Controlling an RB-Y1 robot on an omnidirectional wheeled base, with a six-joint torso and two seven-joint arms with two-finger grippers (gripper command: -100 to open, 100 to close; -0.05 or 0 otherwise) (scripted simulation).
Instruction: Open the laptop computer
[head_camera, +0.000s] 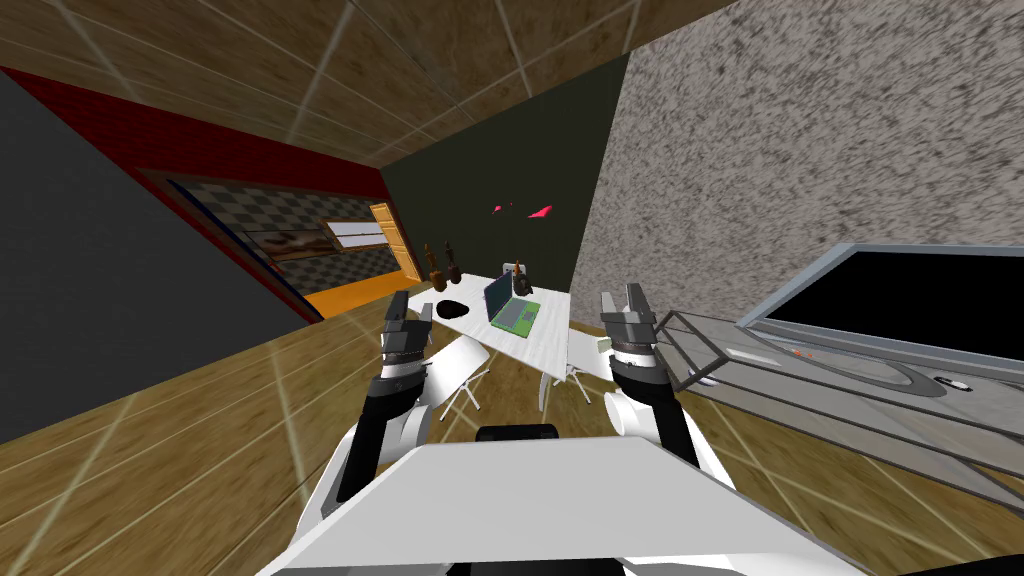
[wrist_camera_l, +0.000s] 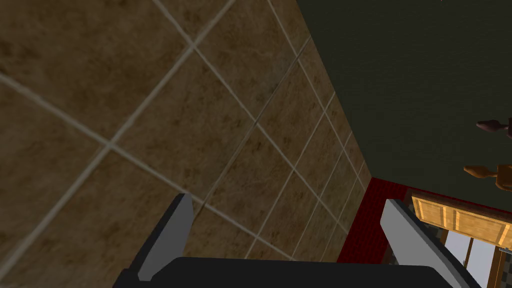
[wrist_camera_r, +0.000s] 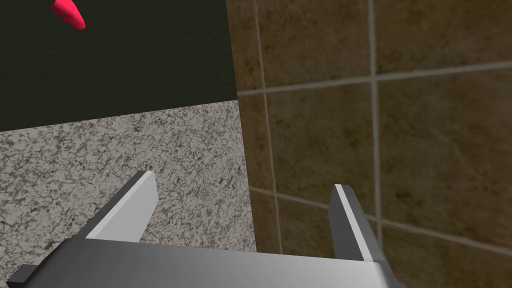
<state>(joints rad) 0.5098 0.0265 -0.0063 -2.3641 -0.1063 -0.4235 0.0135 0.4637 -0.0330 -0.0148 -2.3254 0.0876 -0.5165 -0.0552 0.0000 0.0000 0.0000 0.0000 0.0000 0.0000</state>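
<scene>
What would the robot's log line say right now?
laptop: lid up, on white table, ahead | left tool: open, raised | right tool: open, raised

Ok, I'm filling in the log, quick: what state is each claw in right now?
Left claw: open, holding nothing.
Right claw: open, holding nothing.

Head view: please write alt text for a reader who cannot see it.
A laptop, its lid raised, sits on a white table some way ahead. Both arms are held up short of it, left gripper and right gripper open and empty.
</scene>
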